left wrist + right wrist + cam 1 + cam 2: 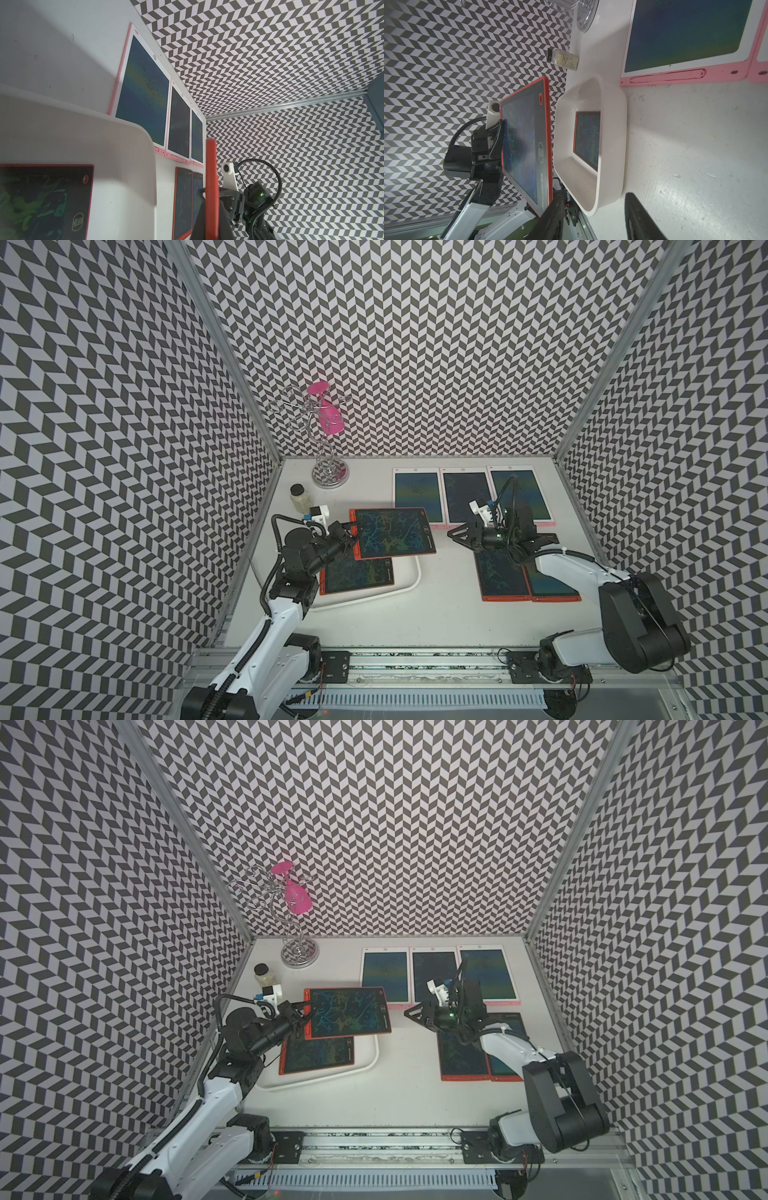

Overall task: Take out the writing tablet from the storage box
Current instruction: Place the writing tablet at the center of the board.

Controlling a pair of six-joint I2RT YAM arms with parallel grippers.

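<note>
left gripper was clamped on the left edge of the red writing tablet, held just above the storage box. i'd keep it level and carry it right, clear of the rim. right gripper stood open, empty.

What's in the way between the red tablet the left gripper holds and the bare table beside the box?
Nothing visible. The red tablet is held above the storage box rim by the left gripper, and the table between box and the right gripper is bare.
</note>
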